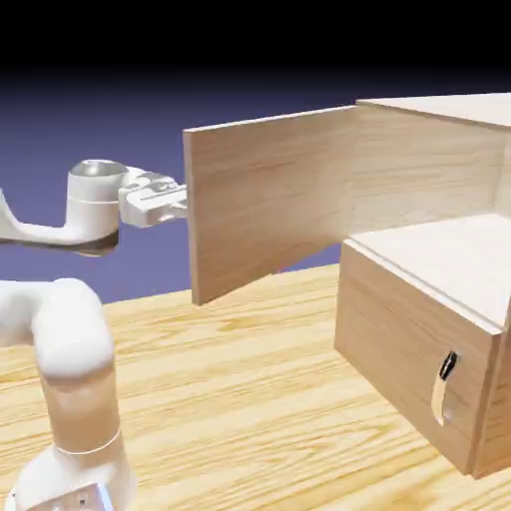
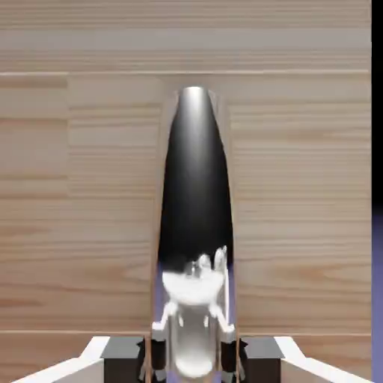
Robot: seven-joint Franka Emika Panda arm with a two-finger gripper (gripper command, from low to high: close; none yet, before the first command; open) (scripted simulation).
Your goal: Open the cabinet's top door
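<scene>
A light wooden cabinet (image 1: 419,329) fills the right half of the exterior view, standing on a pale wood-grain desk (image 1: 250,399). Its top door (image 1: 269,200) stands swung far open: the panel reaches from the cabinet's upper front corner out toward the centre left of the frame, with its free edge at about the middle left. The pale inside of the upper compartment shows at the right edge. Below it the shorter lower panel is closed, its small curved handle (image 1: 445,384) in the lower right.

The white arm rises from the lower left, and the tool (image 1: 178,203) sits at the middle left of the frame, right at the door's free edge, on the panel's far side, so its tips are hidden there.

The hand view looks straight at the door's wood. The door handle (image 2: 193,224), a long silver-and-black bar, runs up and down the middle of the frame, from the bottom centre to the upper middle. The two grey fingertips (image 2: 158,351) press in on it from left and right at the bottom edge, so the tool is clamped tight around the handle with nothing else in it.

The relation that matters: the door lies directly ahead of the tool, and the handle's long axis runs crosswise to the grip. The door looks nearly fully open, so any further pull would probably follow the hinge's arc away from the cabinet.
</scene>
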